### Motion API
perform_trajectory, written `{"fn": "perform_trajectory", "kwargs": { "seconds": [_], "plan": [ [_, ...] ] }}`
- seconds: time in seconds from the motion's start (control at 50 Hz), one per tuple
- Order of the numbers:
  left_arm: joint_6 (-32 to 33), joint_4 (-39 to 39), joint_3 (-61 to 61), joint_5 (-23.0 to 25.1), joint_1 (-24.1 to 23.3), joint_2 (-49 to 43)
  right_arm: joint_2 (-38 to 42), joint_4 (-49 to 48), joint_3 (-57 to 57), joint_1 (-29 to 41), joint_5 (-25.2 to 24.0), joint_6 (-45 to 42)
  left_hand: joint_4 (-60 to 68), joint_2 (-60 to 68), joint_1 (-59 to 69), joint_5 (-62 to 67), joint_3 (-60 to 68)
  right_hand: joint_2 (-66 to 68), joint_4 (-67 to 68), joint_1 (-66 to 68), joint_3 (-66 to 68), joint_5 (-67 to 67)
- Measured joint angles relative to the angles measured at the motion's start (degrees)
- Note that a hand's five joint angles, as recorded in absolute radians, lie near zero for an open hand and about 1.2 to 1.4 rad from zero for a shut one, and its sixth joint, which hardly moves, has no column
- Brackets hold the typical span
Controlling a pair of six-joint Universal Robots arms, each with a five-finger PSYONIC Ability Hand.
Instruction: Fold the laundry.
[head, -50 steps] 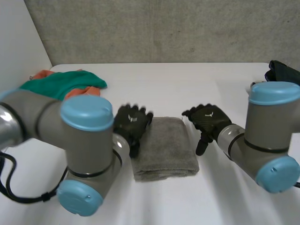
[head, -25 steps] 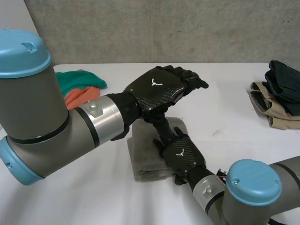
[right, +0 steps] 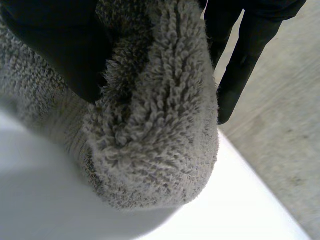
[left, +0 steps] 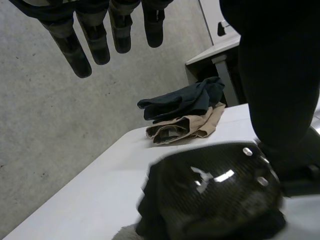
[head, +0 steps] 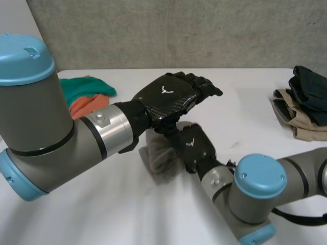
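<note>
Concrete wall (head: 179, 30) is seen behind a white surface (head: 245, 117). The left robot hand (head: 166, 97) is held raised above the middle of the surface, its fingers (left: 70, 45) straight and spread, with nothing grasped and nothing touched. Just beneath it, the right robot hand (head: 196, 148) is clenched round a grey towel (head: 159, 155), which is bunched into a thick rounded fold between thumb and fingers; whether the fold clears the surface cannot be told. A small white emblem (left: 210, 177) is borne on the back of the right robot hand, and a like mark on the left. Green and orange cloths (head: 84, 91) are laid at the far left, and a stack of dark and beige clothes (head: 306, 102) at the far right.
</note>
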Motion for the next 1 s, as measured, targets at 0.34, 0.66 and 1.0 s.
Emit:
{"fn": "perform_trajectory", "kwargs": {
  "seconds": [0.34,0.66,1.0],
  "plan": [
    [-2.7,5.0,0.2,-0.2,2.4,6.4,-7.8,-1.0,-18.6,-21.0,-7.4,9.8,0.0,0.0,0.0,0.0,0.0,0.0,0.7,0.0,0.7,0.5],
    [-6.0,6.2,-0.6,0.0,2.2,6.4,3.5,-19.1,-31.0,-52.7,-21.3,42.4,0.0,0.0,0.0,0.0,0.0,0.0,0.7,0.0,0.7,0.5],
    [-5.6,6.2,-1.5,-0.4,2.0,3.5,24.4,-23.8,-31.9,-64.2,-41.7,43.5,0.0,0.0,0.0,0.0,0.0,0.0,0.7,0.0,0.7,2.8]
  ]
}}
